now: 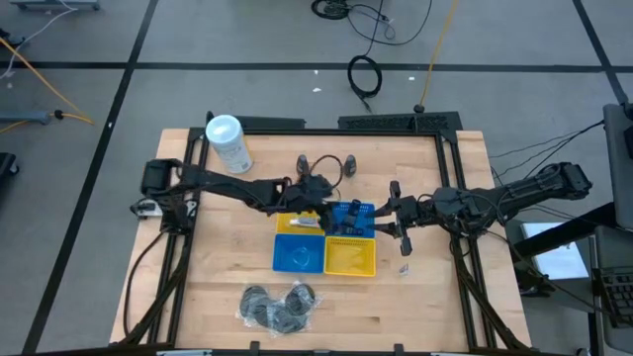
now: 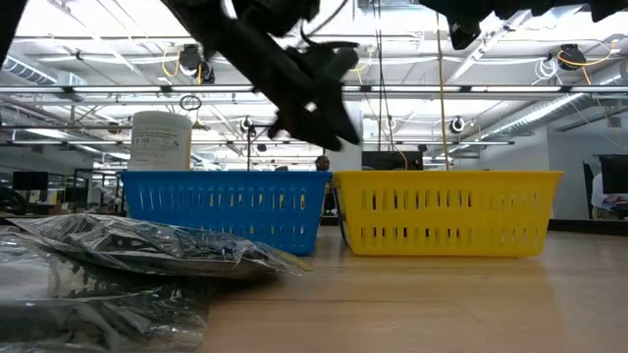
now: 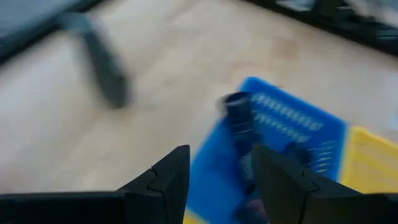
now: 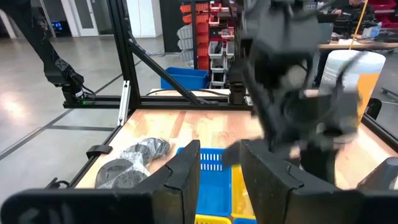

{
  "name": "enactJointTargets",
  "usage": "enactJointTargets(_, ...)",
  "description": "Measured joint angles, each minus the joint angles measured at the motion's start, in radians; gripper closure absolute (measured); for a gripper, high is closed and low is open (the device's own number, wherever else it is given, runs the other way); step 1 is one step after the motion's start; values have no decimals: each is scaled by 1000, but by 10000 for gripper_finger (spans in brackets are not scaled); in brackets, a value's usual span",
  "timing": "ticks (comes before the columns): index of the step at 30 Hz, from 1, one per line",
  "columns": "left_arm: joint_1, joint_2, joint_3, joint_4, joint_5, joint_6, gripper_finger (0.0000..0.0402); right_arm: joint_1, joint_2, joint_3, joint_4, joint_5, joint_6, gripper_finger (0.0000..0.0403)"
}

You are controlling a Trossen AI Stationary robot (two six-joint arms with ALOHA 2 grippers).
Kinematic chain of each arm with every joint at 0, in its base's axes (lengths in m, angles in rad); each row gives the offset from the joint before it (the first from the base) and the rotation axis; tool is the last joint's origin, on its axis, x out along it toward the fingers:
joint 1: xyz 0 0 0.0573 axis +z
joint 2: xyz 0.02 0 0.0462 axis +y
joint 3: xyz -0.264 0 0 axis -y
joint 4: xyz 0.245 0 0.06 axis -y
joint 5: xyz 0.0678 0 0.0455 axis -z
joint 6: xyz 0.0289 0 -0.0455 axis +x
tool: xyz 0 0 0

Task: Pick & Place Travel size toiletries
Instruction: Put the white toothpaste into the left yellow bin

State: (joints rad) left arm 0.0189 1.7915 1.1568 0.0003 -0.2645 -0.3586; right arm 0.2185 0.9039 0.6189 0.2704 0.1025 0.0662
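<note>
Toiletries are lying in several spots on the wooden surface [image 1: 218, 287]: at the near edge, a heap of dark round discs in clear wrap [image 1: 279, 307] is resting left of centre, well apart from both arms. At the far left a big white canister [image 1: 228, 143] is standing upright. Right of it, near the far edge, two dark cone-shaped mini bottles [image 1: 326, 165] are standing in a row. The left pincer [image 1: 315, 198] is hovering over the baskets in the middle, its fingers parted a little, and in its wrist view a dark bottle [image 3: 239, 121] is showing between them; whether they are touching it I cannot tell. A pale tube [image 1: 305, 222] is lying in the far-left yellow basket [image 1: 297, 222]; the blue basket [image 1: 300, 254] is sitting just near of it. Right of the baskets, the right pincer [image 1: 396, 211] is hanging with fingers slightly apart and nothing between them. A small pale item [image 1: 404, 267] is lying on the surface near of it.
</note>
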Motion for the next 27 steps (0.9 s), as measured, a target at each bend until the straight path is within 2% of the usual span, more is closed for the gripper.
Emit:
enactJointTargets(3,-31,-67,0,-109,-115,-27,231,0,0,0,-5,0,0,298)
enactJointTargets(7,-65,-126,0,-236,-178,18,231,0,0,0,-9,0,0,296)
enactJointTargets(12,-88,-175,0,-468,-196,-56,231,0,0,0,-16,0,24,297)
enactJointTargets(18,-99,-211,0,-776,-265,-194,231,0,0,0,-22,-2,24,296)
enactJointTargets(23,-91,-249,0,-935,-312,-241,231,0,0,0,-21,-3,26,298)
enactJointTargets(27,-67,-288,0,-1018,-313,-248,231,0,0,0,-23,-3,26,296)
